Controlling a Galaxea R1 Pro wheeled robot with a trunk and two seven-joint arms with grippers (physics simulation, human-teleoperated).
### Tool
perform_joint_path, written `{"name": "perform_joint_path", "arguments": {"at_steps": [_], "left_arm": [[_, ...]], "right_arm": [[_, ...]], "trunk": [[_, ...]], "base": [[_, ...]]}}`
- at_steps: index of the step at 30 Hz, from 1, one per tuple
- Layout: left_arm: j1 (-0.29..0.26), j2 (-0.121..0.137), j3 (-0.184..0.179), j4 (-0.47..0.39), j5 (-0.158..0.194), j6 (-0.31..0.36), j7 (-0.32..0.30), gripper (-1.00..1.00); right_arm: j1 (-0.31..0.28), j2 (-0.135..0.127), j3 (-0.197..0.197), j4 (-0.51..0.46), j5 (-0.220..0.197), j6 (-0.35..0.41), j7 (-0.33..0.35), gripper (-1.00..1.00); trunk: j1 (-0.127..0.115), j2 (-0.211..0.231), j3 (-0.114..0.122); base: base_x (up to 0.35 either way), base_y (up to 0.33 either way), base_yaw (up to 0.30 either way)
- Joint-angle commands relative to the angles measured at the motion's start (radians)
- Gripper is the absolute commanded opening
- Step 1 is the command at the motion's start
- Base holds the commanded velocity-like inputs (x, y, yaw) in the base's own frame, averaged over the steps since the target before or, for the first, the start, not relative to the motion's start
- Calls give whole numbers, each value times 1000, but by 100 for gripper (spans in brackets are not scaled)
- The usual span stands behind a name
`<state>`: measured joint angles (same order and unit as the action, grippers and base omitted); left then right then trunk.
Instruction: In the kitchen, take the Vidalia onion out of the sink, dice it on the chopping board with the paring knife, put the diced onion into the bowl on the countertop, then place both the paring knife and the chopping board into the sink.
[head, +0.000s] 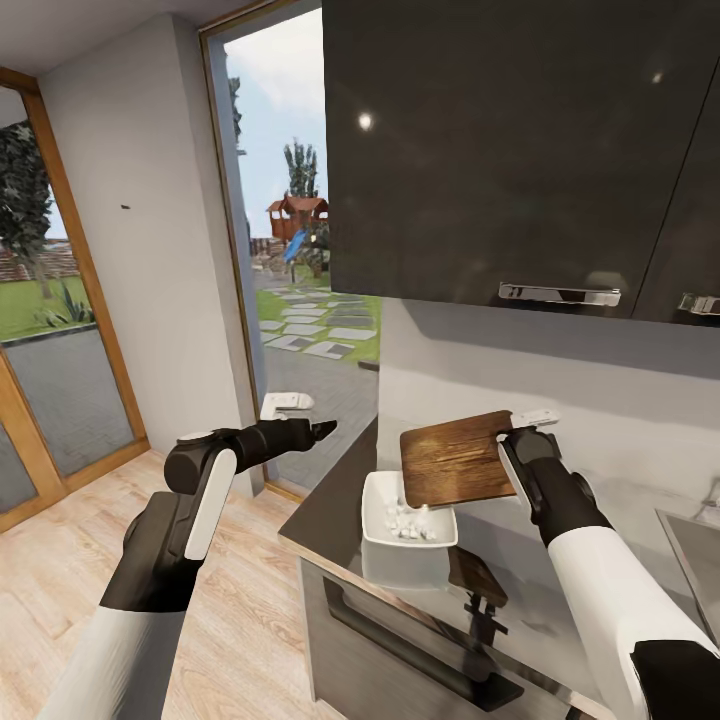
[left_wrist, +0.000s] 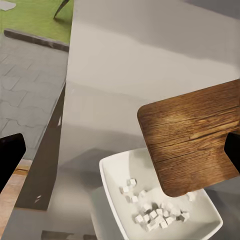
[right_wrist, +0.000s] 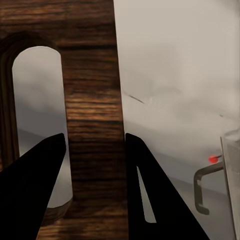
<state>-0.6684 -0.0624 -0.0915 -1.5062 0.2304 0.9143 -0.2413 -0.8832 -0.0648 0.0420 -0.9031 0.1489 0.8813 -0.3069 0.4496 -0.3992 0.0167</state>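
My right gripper (head: 512, 445) is shut on the chopping board (head: 455, 462), pinching the strip beside its oval handle slot (right_wrist: 37, 125). The dark brown board (left_wrist: 192, 137) hangs tilted in the air, its low edge over the white square bowl (head: 378, 500). Small white onion dice (head: 406, 523) lie heaped in the bowl (left_wrist: 117, 172), which stands on the grey countertop (head: 325, 512) near its left end. My left gripper (head: 322, 430) is open and empty, off the counter's left end; one finger (left_wrist: 10, 156) shows dark. The sink (head: 692, 545) is at the far right. The paring knife is out of view.
Glossy black upper cabinets (head: 500, 150) with chrome handles (head: 560, 294) hang close above the board. The chrome tap (right_wrist: 204, 186) and red knob (right_wrist: 214, 159) stand by the sink. A glass door (head: 300, 250) and wooden floor (head: 60, 600) lie left of the counter.
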Motion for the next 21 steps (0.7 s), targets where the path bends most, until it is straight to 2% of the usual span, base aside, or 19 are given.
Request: {"name": "perform_joint_path", "arguments": {"at_steps": [1,15,21], "left_arm": [[0,0,1,0,-2,5,-4,100],[0,0,1,0,-2,5,-4,100],[0,0,1,0,-1,6,-4,100]], "right_arm": [[0,-1,4,0,4,7,0,-100],[0,-1,0,-25,4,7,1,-100],[0,-1,-25,-32,1,8,7,-100]], "trunk": [[0,-1,0],[0,-1,0],[0,-1,0]], "base": [[0,0,0],[0,0,0],[0,0,0]]}}
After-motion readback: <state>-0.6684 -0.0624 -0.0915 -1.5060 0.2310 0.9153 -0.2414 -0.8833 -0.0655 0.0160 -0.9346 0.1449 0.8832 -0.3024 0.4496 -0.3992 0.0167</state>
